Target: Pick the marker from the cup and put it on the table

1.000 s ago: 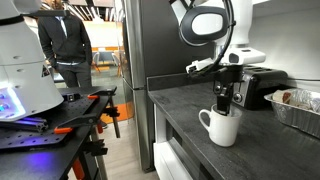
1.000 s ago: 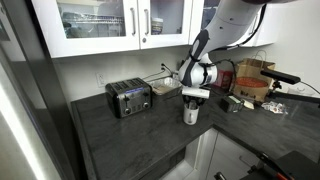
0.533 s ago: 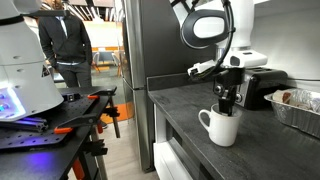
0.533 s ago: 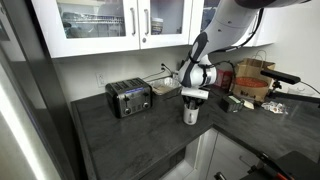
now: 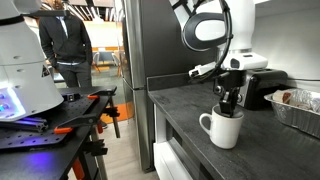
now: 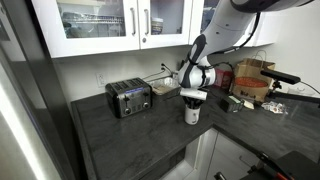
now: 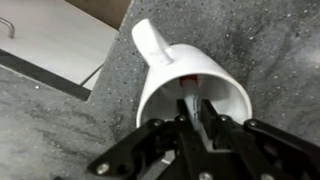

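The white cup [image 5: 221, 131] stands on the dark grey table [image 5: 180, 104] near its front edge; it also shows in the other exterior view [image 6: 190, 114]. My gripper [image 5: 230, 108] reaches straight down into the cup's mouth in both exterior views [image 6: 190, 101]. In the wrist view the cup [image 7: 160, 75] lies below with its handle pointing up-left. The gripper [image 7: 190, 115] has its fingers close together around the thin marker, whose orange-red end [image 7: 189, 79] shows inside the cup. The marker is hidden in both exterior views.
A toaster [image 6: 129, 98] stands behind the cup, and a crinkled foil tray [image 6: 165, 87] lies beside it. A cardboard box [image 6: 255, 80] and clutter sit further along the counter. A black workbench with orange tools [image 5: 50, 125] stands beyond the counter's edge.
The gripper has sunk slightly deeper into the cup. The cup has shifted slightly.
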